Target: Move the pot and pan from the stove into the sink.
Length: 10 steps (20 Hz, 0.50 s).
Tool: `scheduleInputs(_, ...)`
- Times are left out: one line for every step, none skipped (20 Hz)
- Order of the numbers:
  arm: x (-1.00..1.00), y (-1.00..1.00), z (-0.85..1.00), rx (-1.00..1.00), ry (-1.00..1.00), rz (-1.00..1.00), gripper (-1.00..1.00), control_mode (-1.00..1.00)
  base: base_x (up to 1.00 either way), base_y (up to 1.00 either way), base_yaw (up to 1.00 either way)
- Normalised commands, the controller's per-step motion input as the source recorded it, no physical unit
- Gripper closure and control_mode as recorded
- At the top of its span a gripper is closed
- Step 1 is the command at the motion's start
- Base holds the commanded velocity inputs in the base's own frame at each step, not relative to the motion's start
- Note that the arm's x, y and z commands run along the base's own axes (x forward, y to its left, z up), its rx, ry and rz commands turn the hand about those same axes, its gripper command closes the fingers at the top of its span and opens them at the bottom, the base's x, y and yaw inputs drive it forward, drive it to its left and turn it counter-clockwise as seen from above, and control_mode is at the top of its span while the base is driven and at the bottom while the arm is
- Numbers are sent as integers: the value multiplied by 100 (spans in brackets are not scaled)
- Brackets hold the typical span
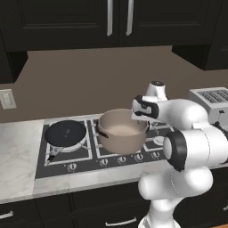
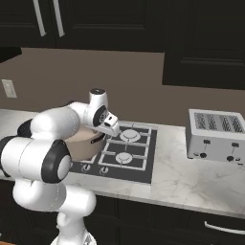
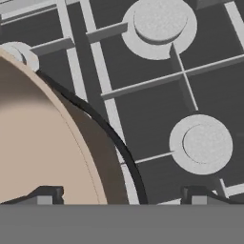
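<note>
Stove (image 1: 80, 153) scene: gripper (image 3: 121, 198) was wide open, empty, straddling pot (image 1: 121, 131) rim; off-centre closure risked tipping it

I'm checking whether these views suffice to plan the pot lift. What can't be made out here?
- Pot: its right side, in the left base view, is behind the arm's wrist; in the right base view the arm covers most of it.
- Pincer: in the hand view its fingertips straddle the pot rim, but contact can't be judged.
- Pan: out of sight, hand view.
- Toaster: cut by the frame edge.
</note>
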Motion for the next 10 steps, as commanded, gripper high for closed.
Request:
scheduleInputs(5,0,-9,0,0,-1,100,-100,0,0,0)
scheduleInputs(0,0,0,0,0,0,100,-100,0,0,0)
scheduleInputs(0,0,0,0,0,0,100,-100,0,0,0)
scheduleInputs(0,0,0,0,0,0,100,-100,0,0,0)
scheduleInputs(0,0,0,0,0,0,100,-100,0,0,0)
scheduleInputs(0,0,0,0,0,0,100,-100,0,0,0)
scheduleInputs(0,0,0,0,0,0,100,-100,0,0,0)
scheduleInputs(0,0,0,0,0,0,100,-100,0,0,0)
scheduleInputs(0,0,0,0,0,0,100,-100,0,0,0)
scheduleInputs(0,0,0,0,0,0,100,-100,0,0,0)
